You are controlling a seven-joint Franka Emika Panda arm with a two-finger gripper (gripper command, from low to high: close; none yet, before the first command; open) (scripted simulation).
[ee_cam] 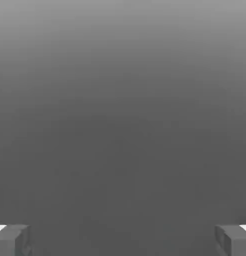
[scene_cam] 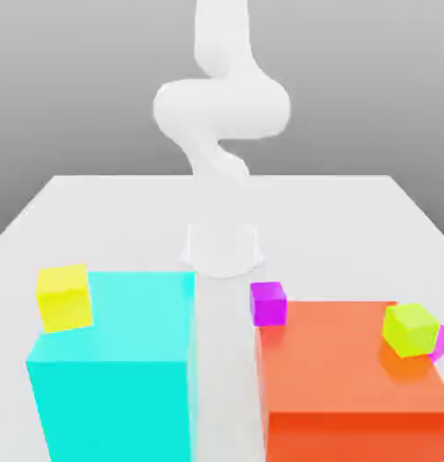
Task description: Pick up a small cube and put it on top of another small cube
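A small pinkish-magenta cube (scene_cam: pixel 440 342) peeks out at the exterior view's right edge, mostly hidden behind a lime-yellow small cube (scene_cam: pixel 411 328) that sits tilted on the orange block. A more violet-purple small cube (scene_cam: pixel 268 303) rests at the orange block's far left corner. In the hand view my gripper (ee_cam: pixel 123 242) stands open, its grey fingertips (ee_cam: pixel 12 240) far apart with nothing between them, facing plain grey background. The white arm (scene_cam: pixel 221 108) rises from its base and bends upward out of the frame.
A big cyan block (scene_cam: pixel 117 361) stands at the exterior view's left, with a yellow small cube (scene_cam: pixel 64 297) at its far left corner. A big orange block (scene_cam: pixel 352 379) stands at the right. The arm's base (scene_cam: pixel 224 248) stands behind the narrow gap between the two blocks on the white table (scene_cam: pixel 99 207).
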